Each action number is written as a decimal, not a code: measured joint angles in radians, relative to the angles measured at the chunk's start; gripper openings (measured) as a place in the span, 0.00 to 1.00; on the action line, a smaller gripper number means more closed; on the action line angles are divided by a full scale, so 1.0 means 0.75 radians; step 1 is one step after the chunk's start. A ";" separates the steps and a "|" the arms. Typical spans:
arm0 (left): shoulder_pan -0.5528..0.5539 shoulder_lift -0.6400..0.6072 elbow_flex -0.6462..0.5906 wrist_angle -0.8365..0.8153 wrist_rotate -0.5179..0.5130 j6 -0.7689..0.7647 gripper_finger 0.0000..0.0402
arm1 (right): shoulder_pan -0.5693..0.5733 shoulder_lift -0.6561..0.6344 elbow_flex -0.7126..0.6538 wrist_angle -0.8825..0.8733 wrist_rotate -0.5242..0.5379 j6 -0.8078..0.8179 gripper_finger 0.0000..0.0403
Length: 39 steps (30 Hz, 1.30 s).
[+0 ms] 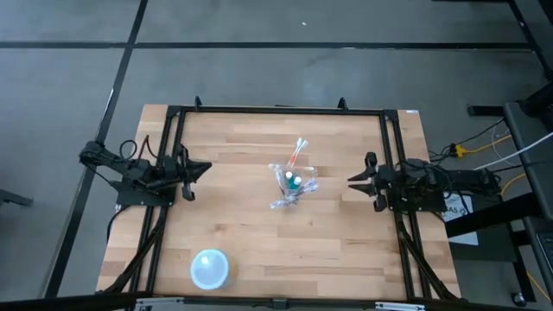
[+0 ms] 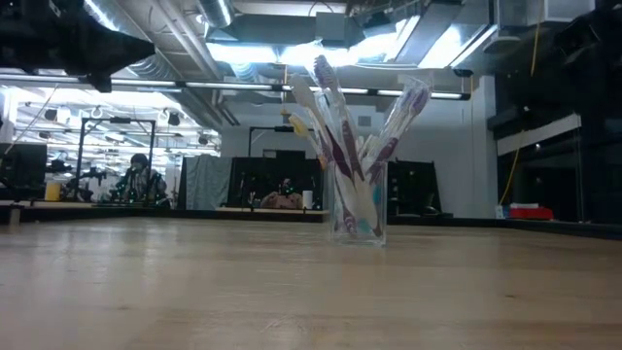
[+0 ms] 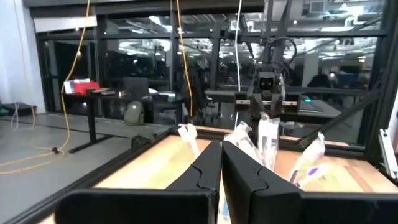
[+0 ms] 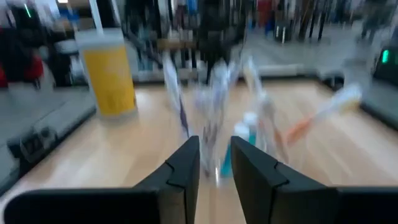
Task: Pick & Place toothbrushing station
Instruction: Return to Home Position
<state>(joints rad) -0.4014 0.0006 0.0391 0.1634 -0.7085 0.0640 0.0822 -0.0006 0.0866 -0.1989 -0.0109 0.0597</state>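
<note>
Wooden worktop, cup mid-board. Left pincer pressed together, right pincer slightly spread; retract level, avoiding toothbrushes.

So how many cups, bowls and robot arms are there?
1 cup
0 bowls
2 arms: left arm, right arm
Total: 3

The toothbrushes overlap, too small to count from above.
</note>
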 joint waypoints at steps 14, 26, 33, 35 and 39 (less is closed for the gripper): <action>-0.014 0.002 -0.040 -0.052 -0.117 -0.095 0.02 | -0.001 0.013 -0.094 0.286 0.074 0.088 0.23; -0.014 0.005 -0.040 -0.129 -0.194 0.003 0.02 | -0.001 0.013 -0.094 0.286 0.073 0.111 0.23; -0.014 0.005 -0.040 -0.129 -0.192 0.003 0.02 | 0.000 0.013 -0.094 0.287 0.069 0.119 0.23; -0.014 0.005 -0.040 -0.129 -0.191 0.003 0.02 | -0.001 0.013 -0.094 0.287 0.069 0.119 0.23; -0.014 0.005 -0.040 -0.129 -0.191 0.003 0.02 | 0.000 0.013 -0.094 0.287 0.069 0.118 0.23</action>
<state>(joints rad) -0.4118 0.0044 0.0090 0.0669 -0.8515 0.0662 0.0821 0.0090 0.0162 0.0161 0.0410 0.1482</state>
